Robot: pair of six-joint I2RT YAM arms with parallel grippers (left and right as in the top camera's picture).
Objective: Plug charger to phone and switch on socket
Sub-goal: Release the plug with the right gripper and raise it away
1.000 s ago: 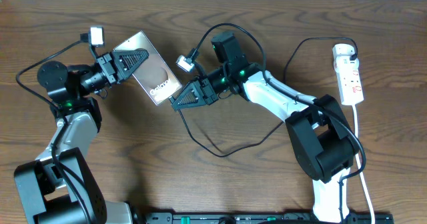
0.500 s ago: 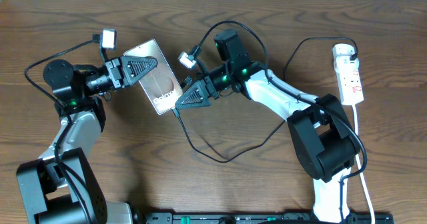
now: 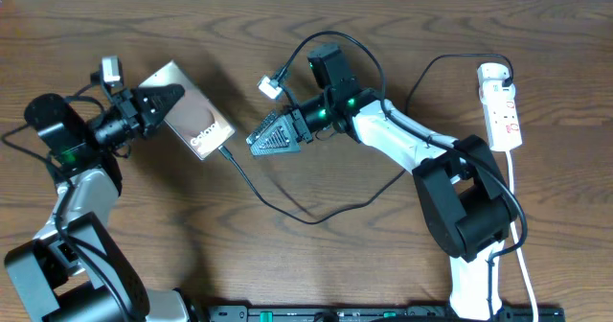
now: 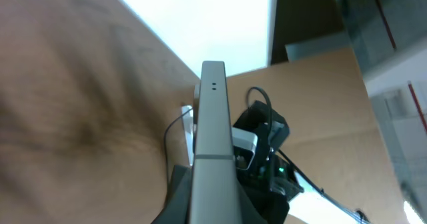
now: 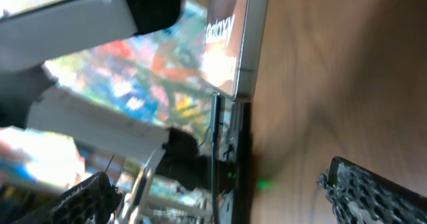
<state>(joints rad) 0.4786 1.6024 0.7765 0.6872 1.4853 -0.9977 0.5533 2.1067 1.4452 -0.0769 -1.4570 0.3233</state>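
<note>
My left gripper [image 3: 165, 102] is shut on the upper end of the phone [image 3: 198, 127] and holds it tilted above the table at the left. The left wrist view shows the phone [image 4: 213, 131] edge-on between the fingers. The charger [image 3: 287, 207] is a thin black cable; its tip sits at the phone's lower right end, and it loops across the table toward the right. My right gripper [image 3: 257, 140] stands open just right of that end, holding nothing. In the right wrist view the phone [image 5: 230, 37] shows "Galaxy" lettering, and the charger [image 5: 215, 127] leaves its edge. The socket [image 3: 501, 106] lies far right.
The socket's white cord [image 3: 522, 255] runs down the right side toward the front edge. A black rail [image 3: 383, 312] lies along the front of the table. My right arm's white links [image 3: 402, 145] stretch between the socket and the middle of the table.
The right gripper has opened and let go of the charger's tip. The left arm has carried the phone to the left, with the cable trailing from its end.
</note>
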